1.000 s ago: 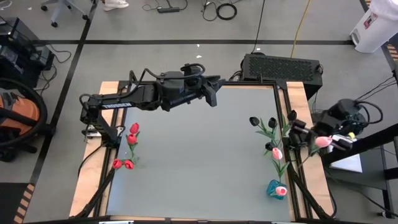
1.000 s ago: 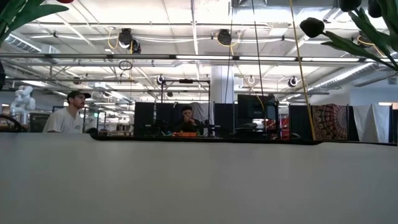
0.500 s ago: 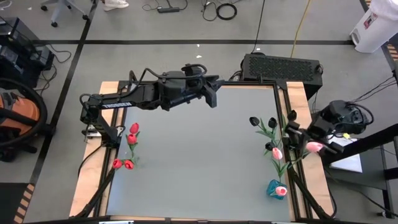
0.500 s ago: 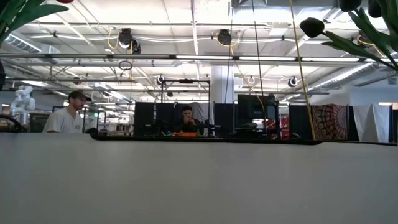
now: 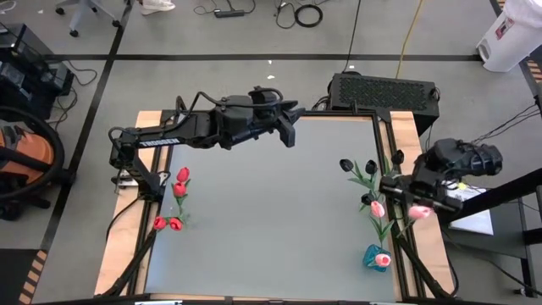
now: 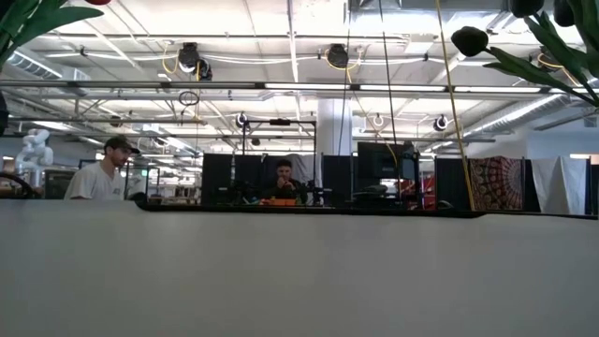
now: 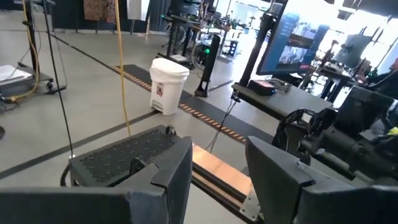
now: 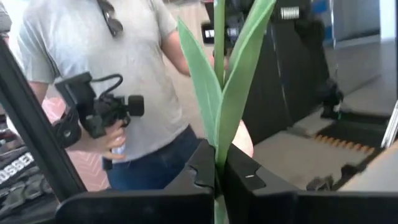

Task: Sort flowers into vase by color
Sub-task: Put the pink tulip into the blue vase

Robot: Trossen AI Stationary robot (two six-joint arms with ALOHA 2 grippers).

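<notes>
Since a second ago the right gripper (image 5: pixel 405 196) has carried its pink tulip (image 5: pixel 419 211) in from beyond the table's right edge, so the pink head now hangs just over the wooden border, near the blue vase (image 5: pixel 373 255). Everything else on the table has kept its place.

The right gripper's fingers (image 8: pixel 200 167) are clenched tight on the green stem (image 8: pixel 219 37) of that tulip, with a long leaf (image 8: pixel 239 93) rising on each side of the pinch. The left gripper (image 7: pixel 217 171) hovers well away from the blue vase, over the far edge of the table; its fingers (image 7: pixel 171 171) stand parted, with nothing between them and touching nothing.

The grey table (image 5: pixel 271 212) carries two groups of flowers. The red tulips (image 5: pixel 179 188) stand up at the side opposite the blue vase. The black tulips (image 5: pixel 356 167) and another pink tulip (image 5: pixel 377 208) are just beyond the blue vase, towards the far edge, and a further pink head (image 5: pixel 384 260) sits in the blue vase itself.

Past the table, a black crate (image 5: pixel 383 91) stands on the floor beyond the far edge. A person in a grey shirt (image 8: pixel 118 56) stands close by, holding a dark device (image 8: pixel 99 112). Two more people (image 6: pixel 105 168) sit at desks deep in the room.
</notes>
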